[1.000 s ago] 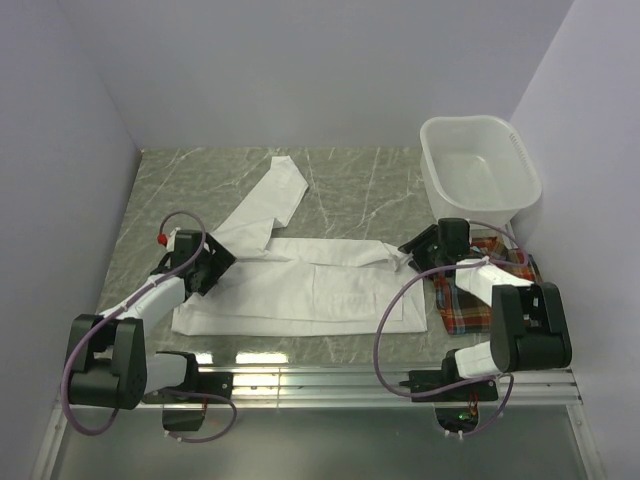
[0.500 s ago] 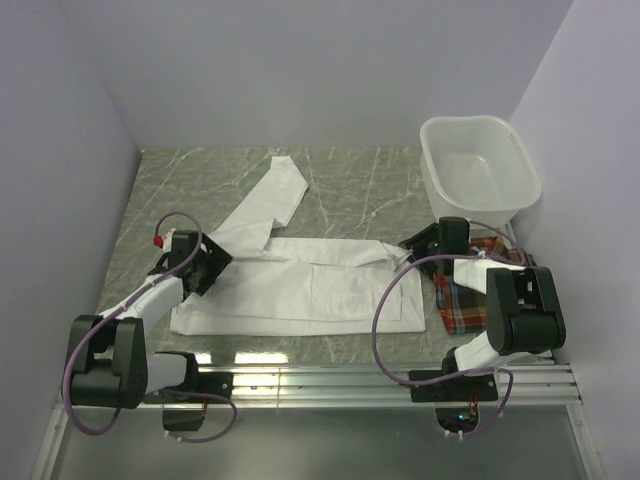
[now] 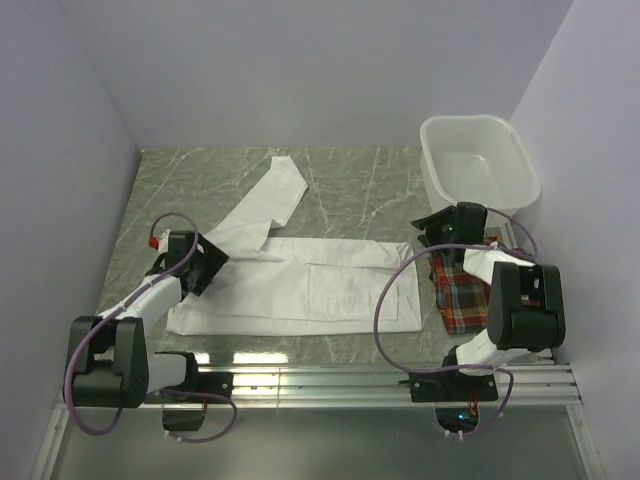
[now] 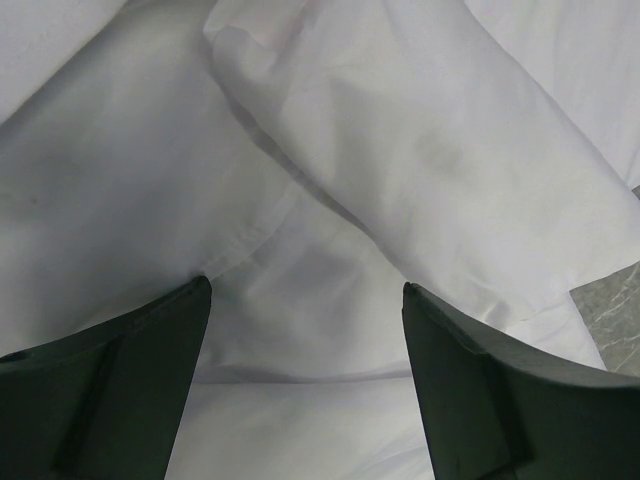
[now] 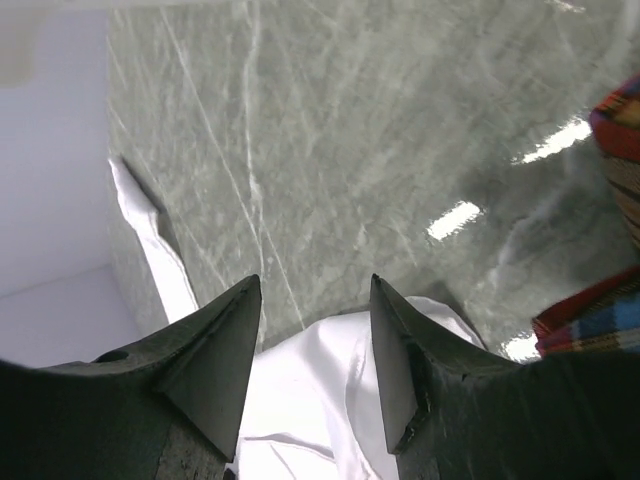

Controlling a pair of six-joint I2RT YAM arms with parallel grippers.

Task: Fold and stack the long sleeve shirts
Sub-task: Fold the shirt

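Note:
The plain white shirt [image 3: 300, 285] lies flat mid-table, one sleeve [image 3: 268, 195] stretched toward the far side. The plaid shirt [image 3: 468, 295] lies folded to its right, partly under the right arm. My left gripper [image 3: 203, 264] is open at the white shirt's left shoulder. In the left wrist view [image 4: 306, 287] its fingers straddle white cloth [image 4: 400, 170] without pinching it. My right gripper [image 3: 428, 226] is open and empty just beyond the shirt's right edge. The right wrist view [image 5: 314, 282] shows white cloth [image 5: 330, 400] below the fingers and plaid [image 5: 612, 300] at the right.
A white plastic basin [image 3: 480, 170] stands at the far right, just behind the right gripper. The grey marble table [image 3: 360, 190] is bare between sleeve and basin. Purple walls close in the left, back and right. A metal rail [image 3: 320, 380] runs along the near edge.
My right gripper has left the white shirt's right edge and moved back and to the right; that edge now lies flat. My left gripper has shifted slightly left.

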